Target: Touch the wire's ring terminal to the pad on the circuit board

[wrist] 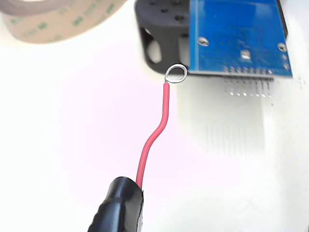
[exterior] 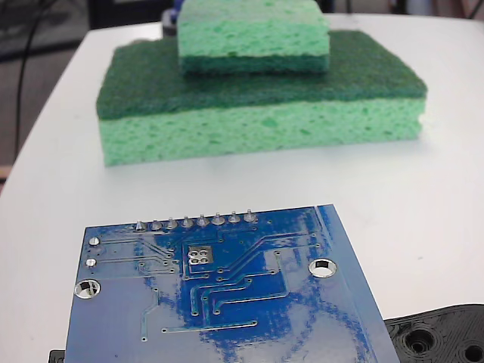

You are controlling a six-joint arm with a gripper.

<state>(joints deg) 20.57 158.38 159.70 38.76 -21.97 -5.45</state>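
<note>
From my station, the wrist view gave me the wire (wrist: 153,137) rising out of a black sleeve at the bottom edge, bending once and ending in the ring terminal (wrist: 175,73). The ring sat just off the near left corner of the circuit board (wrist: 239,36), in front of the black plastic part (wrist: 159,36) under the board; I could not tell whether it touched either one, and it was not over the blue surface. The small silvery pad (wrist: 245,55) lay further right on the board, well apart from the ring. The board's far end was cut off by the top of that picture.

The gripper (wrist: 120,205) showed only as that dark blurred shape around the wire; its fingers were not distinguishable, so I could not tell how the jaws stood, though the wire held steady in it. A tape roll (wrist: 63,19) was clipped by the top left corner.

In the fixed view the board (exterior: 227,295) filled the foreground, its lower part cropped, the solder points (exterior: 195,221) sharp along its far edge. Neither wire nor gripper appeared there. Two stacked green sponges (exterior: 257,98) stood behind on the white table (exterior: 423,197), the upper one cut off at the top.
</note>
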